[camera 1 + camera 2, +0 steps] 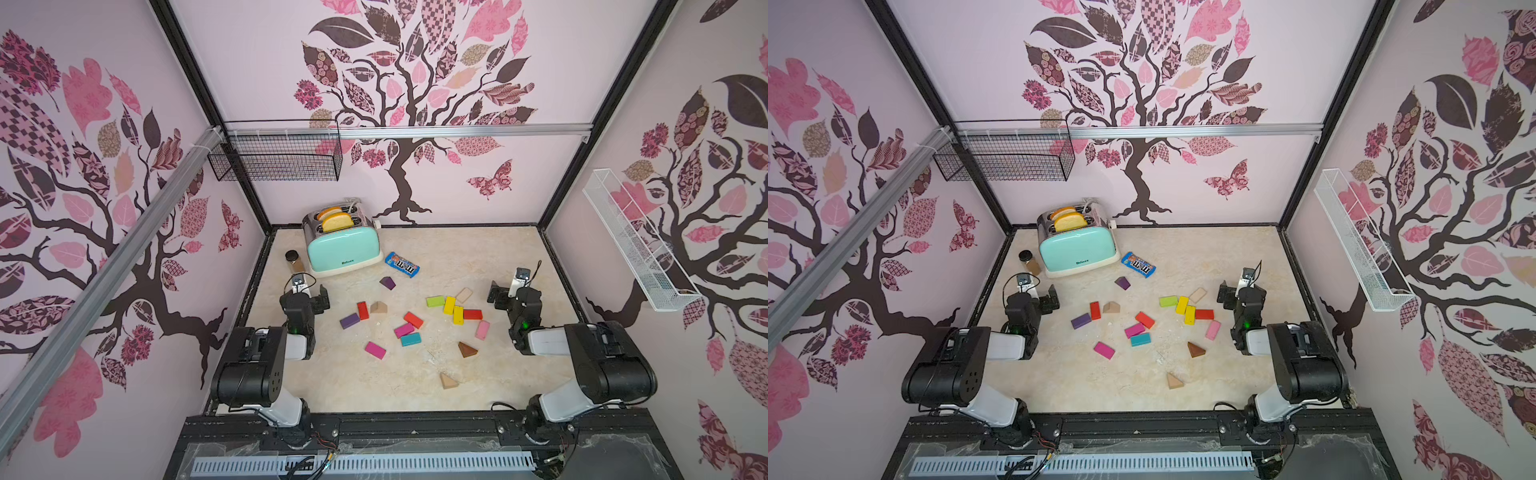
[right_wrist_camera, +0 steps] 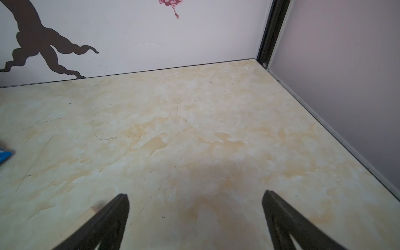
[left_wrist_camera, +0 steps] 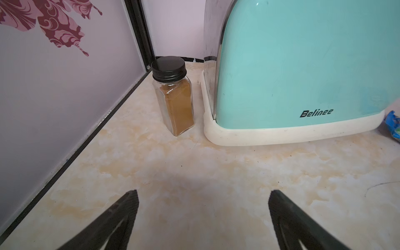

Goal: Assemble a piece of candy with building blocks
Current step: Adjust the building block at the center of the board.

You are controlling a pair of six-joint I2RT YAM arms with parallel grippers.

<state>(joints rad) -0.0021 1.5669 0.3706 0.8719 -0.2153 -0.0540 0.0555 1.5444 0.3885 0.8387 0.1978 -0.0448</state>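
A: End effectors?
B: Left end effector spread wide, empty, just in front of the toaster, nose toward it. Right end effector equally wide, empty, well to the toaster's right, facing bare surface.
A: Building blocks?
B: Loose, unstacked, scattered in front of the toaster, between the arms. Neither end effector faces them; each would have to swing inward. Yellow pair lies just left of a red block, long axes pointing toward the toaster's wall.
A: Room?
B: Open surface right of the toaster; candy packet just beside it.
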